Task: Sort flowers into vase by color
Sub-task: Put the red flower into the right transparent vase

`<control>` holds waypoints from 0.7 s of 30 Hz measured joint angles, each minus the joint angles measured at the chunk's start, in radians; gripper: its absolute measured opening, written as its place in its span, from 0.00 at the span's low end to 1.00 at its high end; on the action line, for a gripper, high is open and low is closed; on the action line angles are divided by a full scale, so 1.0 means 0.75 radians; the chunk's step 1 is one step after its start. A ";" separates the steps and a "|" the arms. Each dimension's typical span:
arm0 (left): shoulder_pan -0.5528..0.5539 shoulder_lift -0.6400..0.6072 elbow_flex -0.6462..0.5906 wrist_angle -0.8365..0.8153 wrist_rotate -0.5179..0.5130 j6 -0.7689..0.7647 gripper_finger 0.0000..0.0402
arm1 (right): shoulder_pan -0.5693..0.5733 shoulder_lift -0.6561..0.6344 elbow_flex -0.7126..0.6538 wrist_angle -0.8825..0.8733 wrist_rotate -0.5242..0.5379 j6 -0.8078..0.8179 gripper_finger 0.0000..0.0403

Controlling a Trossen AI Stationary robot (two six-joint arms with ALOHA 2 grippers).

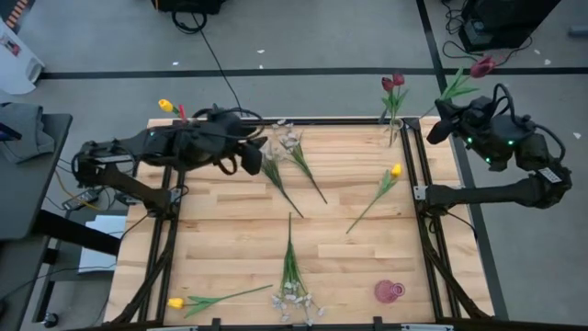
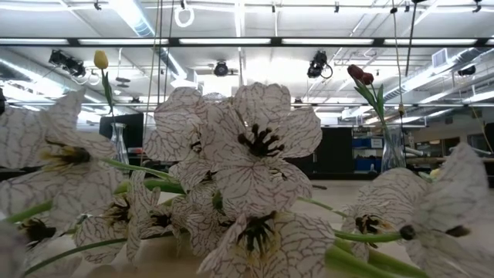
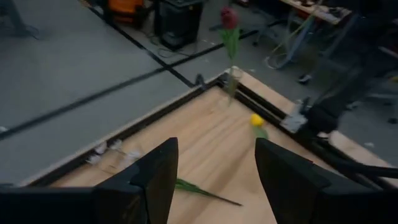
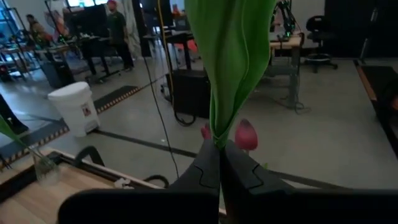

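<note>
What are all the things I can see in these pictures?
table: one, light wood, between the arms
clear vases: two, far corners; the left one holds a yellow tulip, the right one holds dark red tulips
pink vase: one, near right corner
loose yellow tulips: two, lying right of middle and near left
white sprays: two clusters, whitish, far middle and near edge
people: a couple, far back in the room
left end effector: dark, open, by the far sprays
right end effector: dark, shut on a dark red tulip, beyond the table's far right corner
</note>
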State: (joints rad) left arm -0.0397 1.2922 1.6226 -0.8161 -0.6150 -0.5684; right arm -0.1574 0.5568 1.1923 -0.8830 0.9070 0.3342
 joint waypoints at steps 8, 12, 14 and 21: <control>-0.002 0.005 0.000 0.016 0.223 -0.074 0.54 | -0.005 0.039 -0.009 -0.191 0.079 0.086 0.02; -0.009 0.016 -0.002 0.018 0.223 -0.122 0.54 | -0.006 0.042 -0.112 -0.136 0.108 0.144 0.02; -0.015 0.016 -0.002 0.026 0.220 -0.125 0.54 | -0.007 0.044 -0.197 -0.067 0.105 0.154 0.02; -0.064 0.016 -0.002 0.036 0.220 -0.122 0.54 | -0.113 0.030 -0.431 0.266 0.010 0.075 0.02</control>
State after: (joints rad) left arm -0.0876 1.3045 1.6211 -0.7887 -0.4497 -0.6600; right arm -0.2420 0.5789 0.8693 -0.6833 0.9148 0.3906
